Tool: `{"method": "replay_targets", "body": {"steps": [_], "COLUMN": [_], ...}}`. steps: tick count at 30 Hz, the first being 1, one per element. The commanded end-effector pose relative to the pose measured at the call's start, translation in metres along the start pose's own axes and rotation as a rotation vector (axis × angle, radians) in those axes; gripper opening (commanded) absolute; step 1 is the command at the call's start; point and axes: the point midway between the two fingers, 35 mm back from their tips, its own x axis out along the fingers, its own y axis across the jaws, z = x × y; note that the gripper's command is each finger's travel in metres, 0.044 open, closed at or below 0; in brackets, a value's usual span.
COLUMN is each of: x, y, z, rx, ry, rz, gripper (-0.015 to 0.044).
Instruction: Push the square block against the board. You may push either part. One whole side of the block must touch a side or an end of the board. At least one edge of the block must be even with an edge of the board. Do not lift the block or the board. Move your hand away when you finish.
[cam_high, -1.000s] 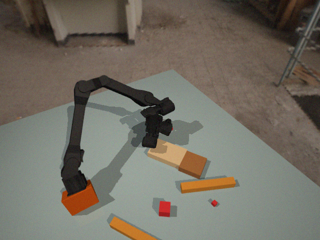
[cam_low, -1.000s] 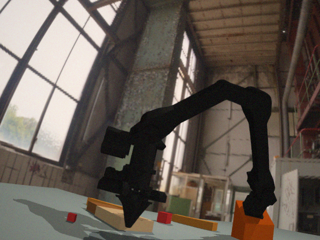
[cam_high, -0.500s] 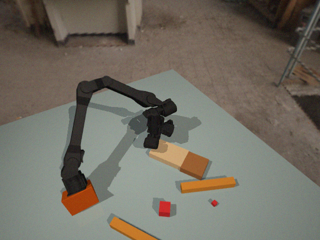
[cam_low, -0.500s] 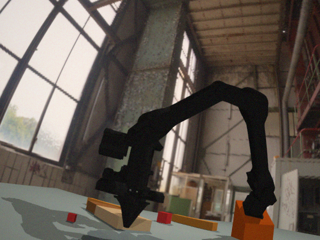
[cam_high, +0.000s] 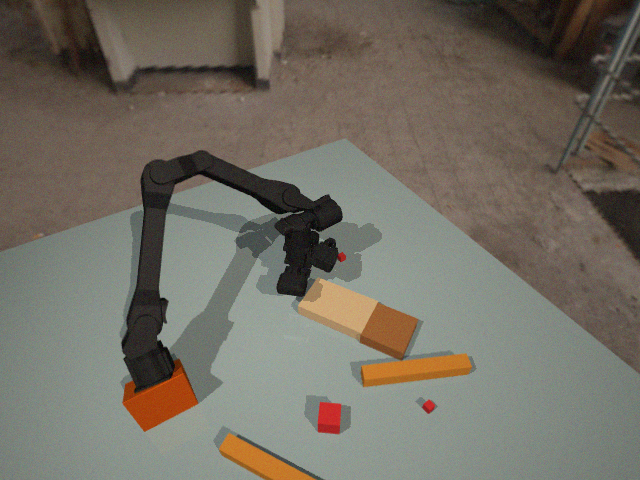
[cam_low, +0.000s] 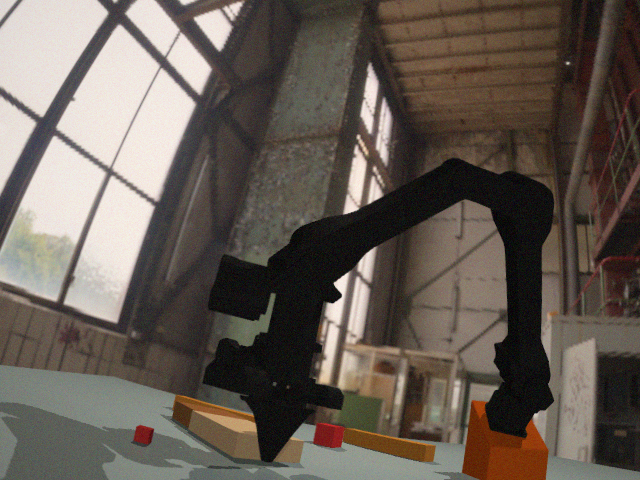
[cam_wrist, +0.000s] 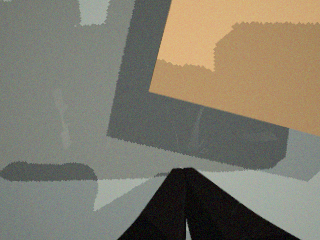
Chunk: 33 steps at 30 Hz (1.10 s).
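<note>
The light tan board (cam_high: 338, 305) (cam_low: 222, 431) (cam_wrist: 270, 65) lies flat. The brown square block (cam_high: 390, 329) (cam_low: 181, 414) lies at the board's far end from the gripper. In the top view one whole side of it appears to touch that end, with no gap seen, and the long edges of both look even. My gripper (cam_low: 267, 459) (cam_wrist: 182, 177) is shut and empty, pointing down beside the board's near end. The wrist view shows a small gap between the fingertips and the board. In the top view the gripper's body hides the fingertips.
An orange bar (cam_high: 416, 369) lies close beyond the block. Another orange bar (cam_high: 258, 458) (cam_low: 390, 445) lies nearer the arm's base. A red block (cam_high: 329, 417) (cam_low: 328, 435) and two small red cubes, one (cam_high: 428, 406) beyond the bar and one (cam_high: 341, 256) (cam_low: 143, 435) near the gripper, also lie there.
</note>
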Motion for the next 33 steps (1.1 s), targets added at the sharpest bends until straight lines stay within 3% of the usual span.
{"method": "replay_targets", "body": {"steps": [1, 10, 15, 20, 33], "x": [0.001, 0.001, -0.05, -0.054, -0.058], "y": [0.0, 0.0, 0.001, 0.002, 0.015], "z": [-0.006, -0.02, -0.016, -0.011, 0.035], "rx": [0.003, 0.004, 0.003, 0.004, -0.424], "ry": [-0.001, 0.001, 0.0, -0.016, -0.017], "rz": [-0.004, -0.002, -0.004, 0.007, -0.001], "gripper": [0.0, 0.0, 0.0, 0.0, 0.0]}}
